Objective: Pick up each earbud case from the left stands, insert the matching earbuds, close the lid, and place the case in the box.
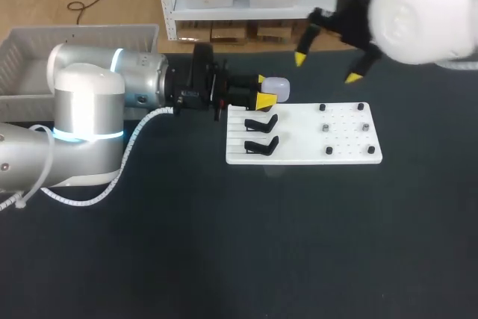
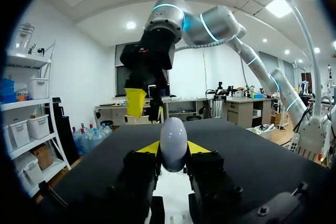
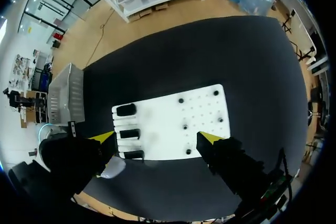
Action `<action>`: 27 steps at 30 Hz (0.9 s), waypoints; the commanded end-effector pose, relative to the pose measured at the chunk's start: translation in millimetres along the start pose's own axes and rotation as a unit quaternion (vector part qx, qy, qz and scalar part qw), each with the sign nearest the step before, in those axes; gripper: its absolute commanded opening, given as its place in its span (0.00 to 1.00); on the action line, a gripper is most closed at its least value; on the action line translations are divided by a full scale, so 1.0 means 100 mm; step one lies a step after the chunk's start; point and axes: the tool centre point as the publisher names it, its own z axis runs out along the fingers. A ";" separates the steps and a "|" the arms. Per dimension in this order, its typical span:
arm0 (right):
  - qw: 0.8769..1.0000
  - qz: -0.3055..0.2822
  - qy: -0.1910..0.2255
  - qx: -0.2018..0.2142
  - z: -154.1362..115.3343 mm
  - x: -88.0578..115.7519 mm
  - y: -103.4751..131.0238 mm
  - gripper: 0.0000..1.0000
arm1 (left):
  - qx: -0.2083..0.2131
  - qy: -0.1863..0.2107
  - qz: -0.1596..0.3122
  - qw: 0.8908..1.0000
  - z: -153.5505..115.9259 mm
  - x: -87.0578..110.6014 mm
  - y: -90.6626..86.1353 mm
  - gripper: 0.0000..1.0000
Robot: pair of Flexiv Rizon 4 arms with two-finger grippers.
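Note:
A white earbud case (image 1: 277, 87) is held just above the far left corner of the white board (image 1: 306, 156), with my left gripper (image 1: 263, 91) shut on it. In the left wrist view the case (image 2: 173, 142) stands upright between the yellow-tipped fingers (image 2: 149, 148). Two black stands (image 1: 260, 123) on the board's left part carry nothing. My right gripper (image 1: 326, 67) hangs open above the board's far edge with nothing between its fingers. From the right wrist view, the right gripper (image 3: 157, 138) looks down on the board (image 3: 173, 124) and the case (image 3: 113, 168).
Small dark pegs (image 1: 326, 128) dot the right half of the board. A grey bin (image 1: 75, 42) stands at the table's far left, behind my left arm (image 1: 89, 110). Dark tabletop (image 1: 299, 244) stretches in front of the board.

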 end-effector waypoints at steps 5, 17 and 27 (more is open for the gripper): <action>0.998 -0.004 -0.059 -0.019 0.00 0.11 -0.64 1.00 | -0.010 -0.007 -0.015 1.000 -0.06 -0.03 -0.01 0.00; 0.998 -0.026 -0.048 -0.013 0.11 0.14 -0.76 1.00 | -0.065 -0.029 -0.045 0.996 -0.52 -0.80 -0.11 0.00; 0.998 -0.026 -0.048 -0.013 0.11 0.14 -0.76 1.00 | -0.163 0.028 -0.022 0.986 -1.12 -1.16 0.01 0.00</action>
